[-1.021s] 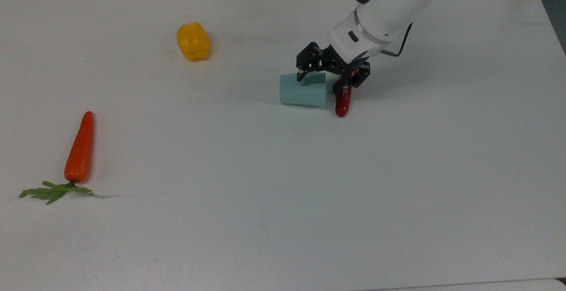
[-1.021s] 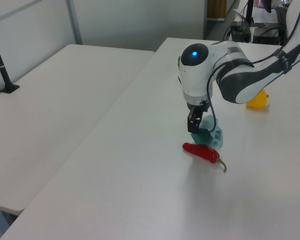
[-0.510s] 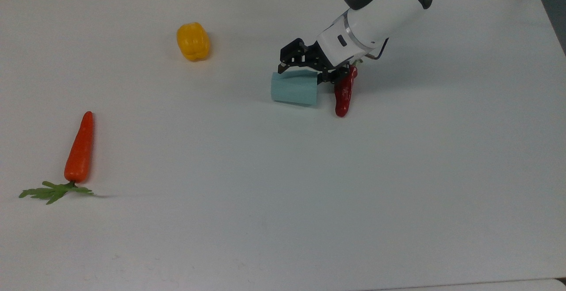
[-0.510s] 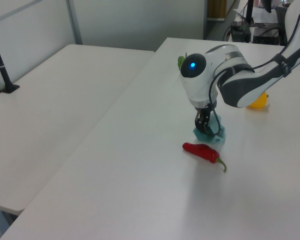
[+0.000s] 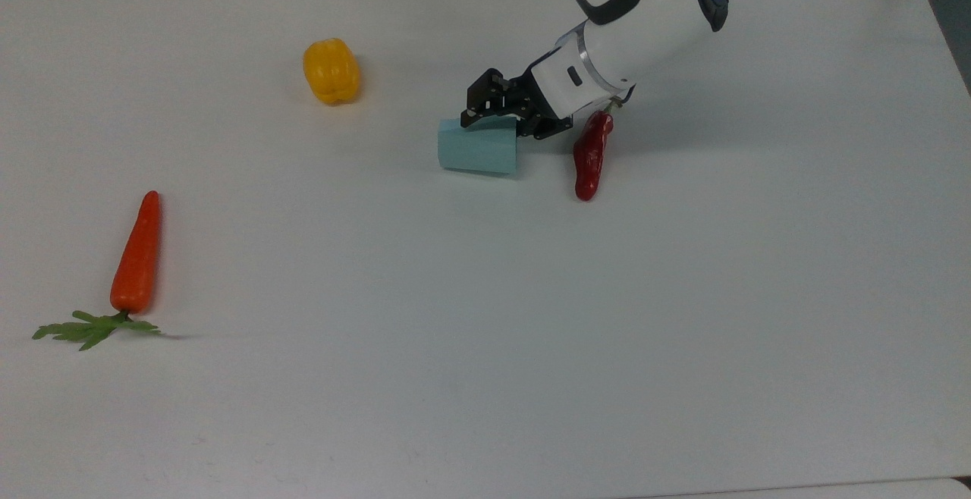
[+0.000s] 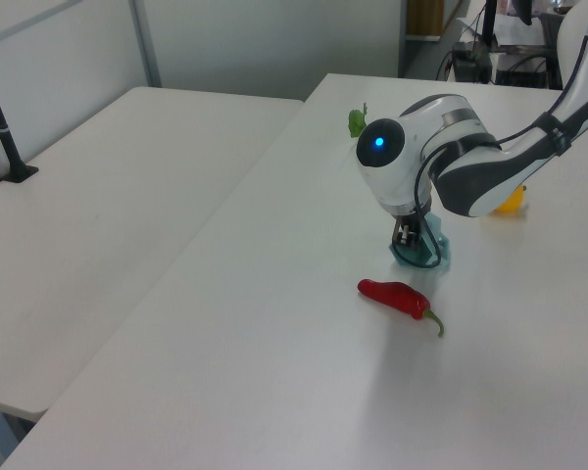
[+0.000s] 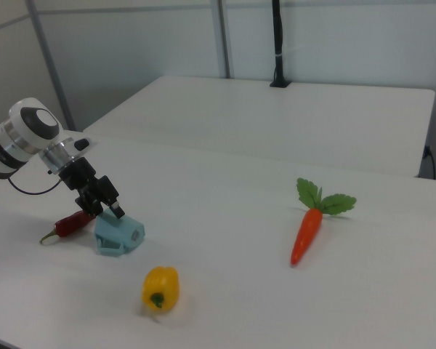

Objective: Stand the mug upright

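1. The white table (image 5: 485, 332) carries everything; its right side is cut off in the left view.
2. The white arm (image 5: 637, 21) leans lower and further toward the top view's left than a second ago, its blue light (image 6: 378, 143) facing the left view's camera.
3. The carrot (image 5: 136, 252) lies near the top view's left edge, unmoved; the right view shows its green top (image 7: 323, 198) pointing away.
4. The yellow bell pepper (image 5: 331, 70) stays put, and is mostly hidden behind the arm in the left view.
5. The mug (image 5: 478, 149) lies on its side just left of the chili in the top view, having been dragged left, away from the chili it touched earlier. The right view shows a small loop (image 7: 134, 234) on its side.
6. The red chili (image 5: 591, 154) is unmoved, now fully uncovered.
7. The gripper (image 5: 493, 114) is closing on the mug's wall at its rim end; the fingers are still more than half open.
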Available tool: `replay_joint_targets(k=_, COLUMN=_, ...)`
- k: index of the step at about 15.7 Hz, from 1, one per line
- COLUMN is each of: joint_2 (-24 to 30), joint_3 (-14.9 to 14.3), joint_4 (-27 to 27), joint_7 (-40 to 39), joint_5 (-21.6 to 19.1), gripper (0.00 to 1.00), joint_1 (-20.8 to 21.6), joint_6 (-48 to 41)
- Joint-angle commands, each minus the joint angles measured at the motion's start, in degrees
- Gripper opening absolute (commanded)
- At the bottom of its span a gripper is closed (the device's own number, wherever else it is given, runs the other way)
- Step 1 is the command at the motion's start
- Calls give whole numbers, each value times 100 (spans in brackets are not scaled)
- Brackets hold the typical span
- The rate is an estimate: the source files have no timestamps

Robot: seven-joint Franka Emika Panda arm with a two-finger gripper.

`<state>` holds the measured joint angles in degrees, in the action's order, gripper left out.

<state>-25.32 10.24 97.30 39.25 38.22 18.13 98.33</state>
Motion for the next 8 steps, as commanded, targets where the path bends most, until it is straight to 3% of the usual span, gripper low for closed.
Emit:
replay_joint_targets(k=1, joint_2=71, joint_3=-22, joint_4=96, joint_7=-137, joint_5=72, gripper=0, joint_1=-46, joint_6=-42)
replay_joint_targets(k=6, joint_2=159, joint_3=-22, joint_4=61, joint_7=-198, joint_5=-25, gripper=0, joint_1=-212, joint_6=-59)
replay_joint_targets(k=8, joint_2=273, joint_3=-31, joint_4=34, joint_7=-556, joint_5=-366, gripper=0, joint_1=-335, joint_6=-50)
